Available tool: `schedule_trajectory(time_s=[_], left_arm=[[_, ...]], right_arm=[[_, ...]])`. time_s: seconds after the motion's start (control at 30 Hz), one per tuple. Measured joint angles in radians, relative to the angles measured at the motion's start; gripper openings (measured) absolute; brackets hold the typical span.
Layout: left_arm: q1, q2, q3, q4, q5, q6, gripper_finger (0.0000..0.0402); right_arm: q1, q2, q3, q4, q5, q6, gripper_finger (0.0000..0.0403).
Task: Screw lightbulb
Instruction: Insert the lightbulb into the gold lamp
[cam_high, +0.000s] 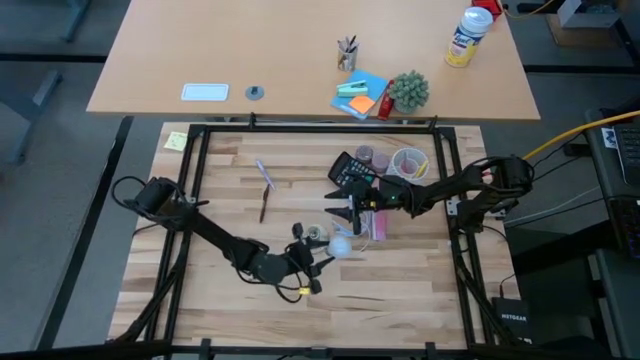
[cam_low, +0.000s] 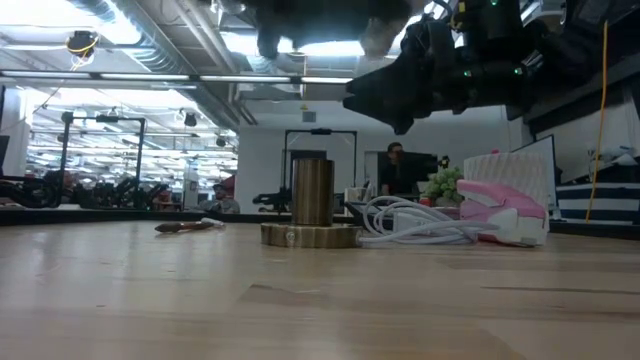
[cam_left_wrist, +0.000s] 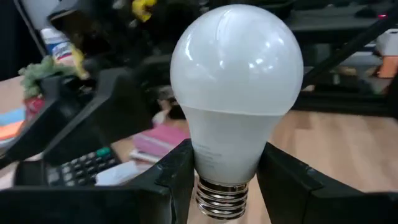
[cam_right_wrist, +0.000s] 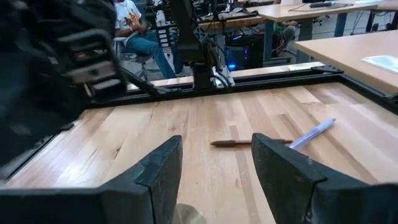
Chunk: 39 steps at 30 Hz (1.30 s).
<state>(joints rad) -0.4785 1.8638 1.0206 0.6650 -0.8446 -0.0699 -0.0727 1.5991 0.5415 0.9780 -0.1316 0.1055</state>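
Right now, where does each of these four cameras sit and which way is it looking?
High: overhead, straight down on the table and both arms.
Low: at tabletop height, level across to the room; an arm hangs above.
Left wrist: on the left arm; left gripper holds the lightbulb.
Right wrist: on the right arm; open right gripper over bare wood.
Shared: high and left wrist both show the lightbulb.

- The lightbulb (cam_left_wrist: 236, 93) is seen as smooth frosted-white plastic or glass with soft highlights; its screw base (cam_left_wrist: 219, 198) is ribbed shiny metal.
- The table (cam_right_wrist: 205, 155) is matt planked wood.
- The socket (cam_low: 312, 200) looks brushed brass.
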Motion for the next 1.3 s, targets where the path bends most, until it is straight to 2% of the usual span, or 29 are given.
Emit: schedule_trajectory(time_s=[0.17,0.33,0.47,0.57,0.7,0.87,1.3], left_arm=[[0.02,-0.02,-0.096,0.21,0.07,0.058,0.0143],[0.03,-0.129,-0.242,0.418,0.136,0.186,0.0143],[0.073,-0.222,-0.386,0.459,0.255,0.123,0.0143],[0.133,-0.233,-0.48,0.562,0.38,0.059,0.0143],[0.211,-0.183,-0.564,0.709,0.5,-0.004,0.0143],[0.254,-0.071,-0.591,0.898,0.606,-0.026,0.0143],[0.292,0.109,-0.533,0.905,0.619,-0.099,0.0143]], right_arm=[[0.0,0.0,0.0,-0.011,-0.023,0.004,0.0198],[0.0,-0.026,0.0,-0.054,-0.03,0.026,0.0198],[0.0,-0.041,0.0,-0.055,-0.03,0.027,0.0198],[0.0,-0.041,0.0,-0.054,-0.016,0.027,0.0198],[0.0,-0.041,0.0,-0.054,-0.009,0.028,0.0198],[0.0,-0.042,0.0,-0.029,-0.008,0.028,0.0198],[0.002,-0.042,0.002,0.03,-0.008,0.053,0.0198]])
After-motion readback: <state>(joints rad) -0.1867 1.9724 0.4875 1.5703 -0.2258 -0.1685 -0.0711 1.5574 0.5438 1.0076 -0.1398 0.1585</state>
